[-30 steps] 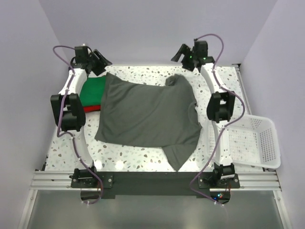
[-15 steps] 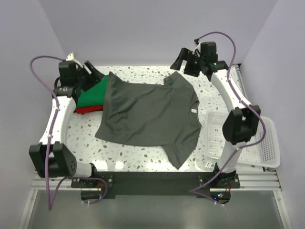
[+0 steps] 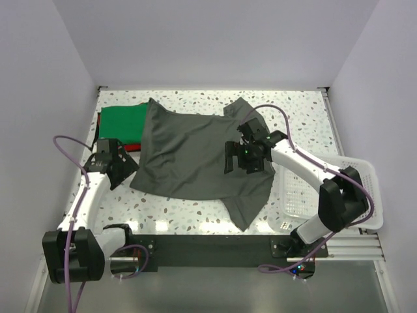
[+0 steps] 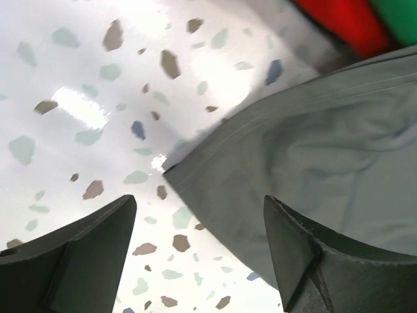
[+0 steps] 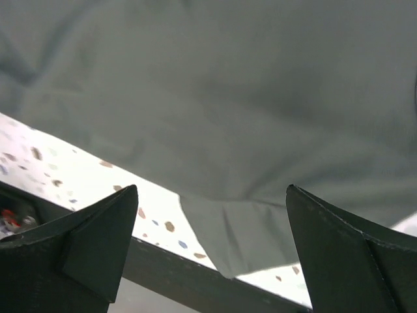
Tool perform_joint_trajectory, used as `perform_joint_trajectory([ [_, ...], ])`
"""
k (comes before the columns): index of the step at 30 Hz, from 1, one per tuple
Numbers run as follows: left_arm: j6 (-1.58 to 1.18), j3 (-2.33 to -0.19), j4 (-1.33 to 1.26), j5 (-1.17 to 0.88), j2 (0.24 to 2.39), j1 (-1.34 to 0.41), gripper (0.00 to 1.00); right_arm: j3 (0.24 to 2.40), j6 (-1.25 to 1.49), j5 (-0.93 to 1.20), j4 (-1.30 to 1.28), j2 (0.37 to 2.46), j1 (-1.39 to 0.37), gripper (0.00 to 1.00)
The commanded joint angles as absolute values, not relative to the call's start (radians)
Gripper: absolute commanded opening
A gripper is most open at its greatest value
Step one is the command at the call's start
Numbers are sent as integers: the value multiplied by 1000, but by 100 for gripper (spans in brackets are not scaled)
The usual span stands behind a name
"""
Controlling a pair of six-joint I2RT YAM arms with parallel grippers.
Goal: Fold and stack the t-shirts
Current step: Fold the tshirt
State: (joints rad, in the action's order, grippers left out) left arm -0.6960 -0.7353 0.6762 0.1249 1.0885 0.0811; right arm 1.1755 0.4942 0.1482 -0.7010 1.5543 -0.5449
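Observation:
A large charcoal-grey t-shirt [image 3: 195,153] lies spread flat in the middle of the table. A folded green t-shirt [image 3: 122,122] rests on a red one [image 3: 132,149] at the back left, partly under the grey shirt's edge. My left gripper [image 3: 125,173] hovers open at the grey shirt's near-left hem. In the left wrist view the hem corner [image 4: 171,171] sits between the open left gripper's [image 4: 199,201] fingers, with the red shirt [image 4: 339,26] beyond it. My right gripper [image 3: 242,163] hangs open over the shirt's right half. The right wrist view shows the open right gripper [image 5: 212,190], grey cloth [image 5: 228,91] and the near sleeve [image 5: 244,238] below it.
A white mesh basket [image 3: 361,195] stands at the right edge of the table, beside my right arm. A dark rail [image 3: 208,244] runs along the table's near edge, just past the shirt's near sleeve.
Both arms have swung from the back of the table toward the front. The left has come down to the hem corner, the right over the shirt. Both jaws have opened wider.

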Motion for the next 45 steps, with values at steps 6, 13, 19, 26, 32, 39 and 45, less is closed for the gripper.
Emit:
perform_joint_trajectory([
  [6,-802,-647,644,203,1101,64,73,1101,594,68,-715,1387,-574,99],
  [13,-824,-572,560,175,1166,66,65,1068,584,60,-755,1333,-577,99],
  [19,-830,-545,506,161,1215,67,53,1029,538,63,-787,1302,-609,97],
  [26,-816,-517,460,140,1226,66,30,968,538,57,-805,1301,-730,91],
  [32,-782,-506,390,91,1247,67,13,888,589,34,-828,1316,-845,84],
  [39,-741,-534,365,72,1247,69,0,721,788,3,-782,1240,-991,72],
  [45,-696,-534,365,58,1209,80,0,657,870,-40,-690,1267,-1040,61],
])
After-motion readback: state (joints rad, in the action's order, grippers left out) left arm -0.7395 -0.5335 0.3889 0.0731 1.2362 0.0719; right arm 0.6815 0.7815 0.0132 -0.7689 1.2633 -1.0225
